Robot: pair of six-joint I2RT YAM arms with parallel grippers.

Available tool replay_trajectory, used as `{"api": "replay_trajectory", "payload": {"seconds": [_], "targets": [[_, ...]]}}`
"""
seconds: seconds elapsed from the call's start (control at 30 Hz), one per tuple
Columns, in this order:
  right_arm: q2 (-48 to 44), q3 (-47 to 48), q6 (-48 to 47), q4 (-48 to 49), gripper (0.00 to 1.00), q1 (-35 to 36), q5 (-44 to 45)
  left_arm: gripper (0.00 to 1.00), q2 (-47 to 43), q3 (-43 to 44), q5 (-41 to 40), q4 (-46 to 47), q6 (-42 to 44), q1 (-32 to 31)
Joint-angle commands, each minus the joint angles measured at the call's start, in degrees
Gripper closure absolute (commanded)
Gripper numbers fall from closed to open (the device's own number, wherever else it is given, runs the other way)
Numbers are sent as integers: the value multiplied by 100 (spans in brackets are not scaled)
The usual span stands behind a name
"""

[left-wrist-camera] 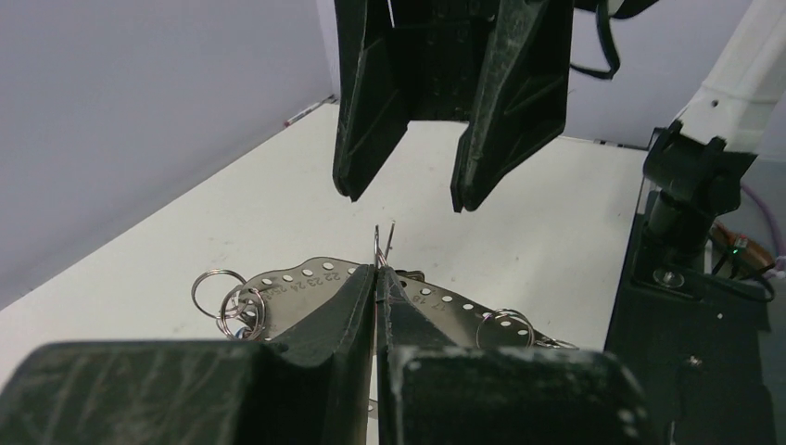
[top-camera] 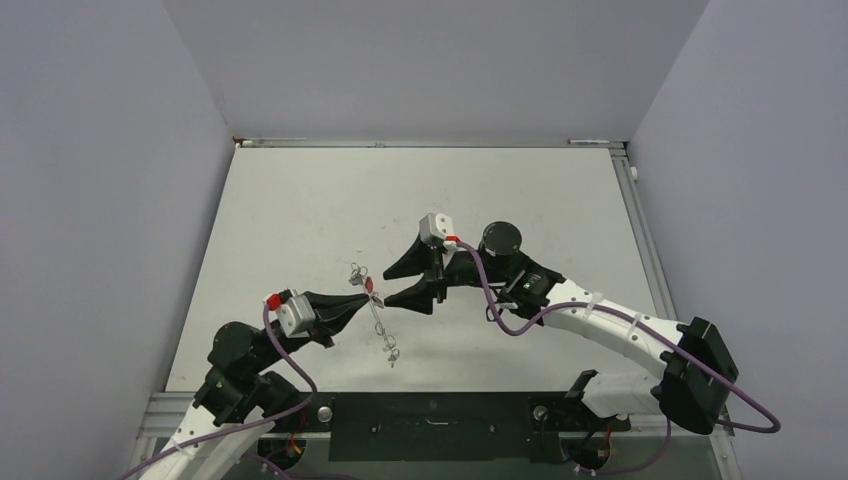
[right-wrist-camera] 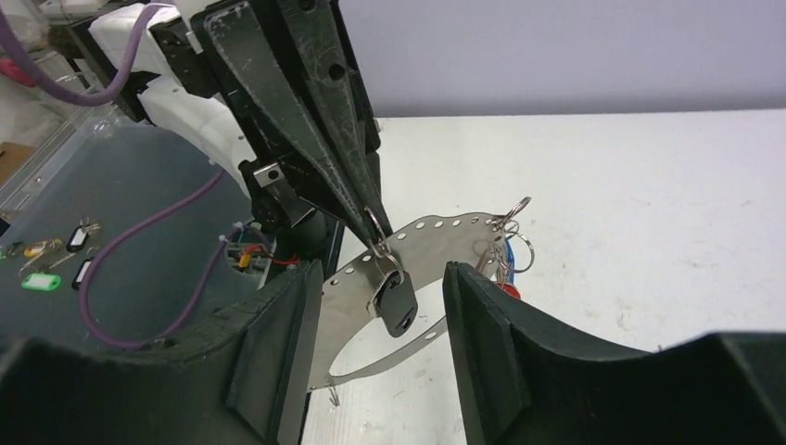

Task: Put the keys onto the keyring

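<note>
My left gripper (left-wrist-camera: 376, 276) is clamped tight on a small wire ring (left-wrist-camera: 383, 243) at the top of the keyring (right-wrist-camera: 436, 236); black key (right-wrist-camera: 397, 304) dangles there. Keyring hangs on edge above the bench (top-camera: 300, 200), blue key (right-wrist-camera: 495, 259) and red key (right-wrist-camera: 506, 290) at its side. Beyond it my right gripper (top-camera: 386, 288) gapes half open, empty.

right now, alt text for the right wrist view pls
The left gripper, shut, dangles a black key by its small ring in front of the perforated silver keyring; the right gripper, open, flanks it in the foreground.
</note>
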Motion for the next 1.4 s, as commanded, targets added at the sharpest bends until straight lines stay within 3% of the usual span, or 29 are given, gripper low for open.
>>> {"api": "replay_trajectory", "payload": {"seconds": [0.0,0.23,0.5,1.37], "targets": [[-267,-144,-210,1241,49,80,-622,100,19,75,177,1295,-722,56],[-231,-99,-83,1531,56,287,-719,100,49,-290,539,2820,-1695,130],[-102,30,-5,1744,59,543,-617,100,116,-476,857,3488,-2086,405],[235,164,535,2282,70,567,-176,100,203,-634,1348,4055,-2603,716]]}}
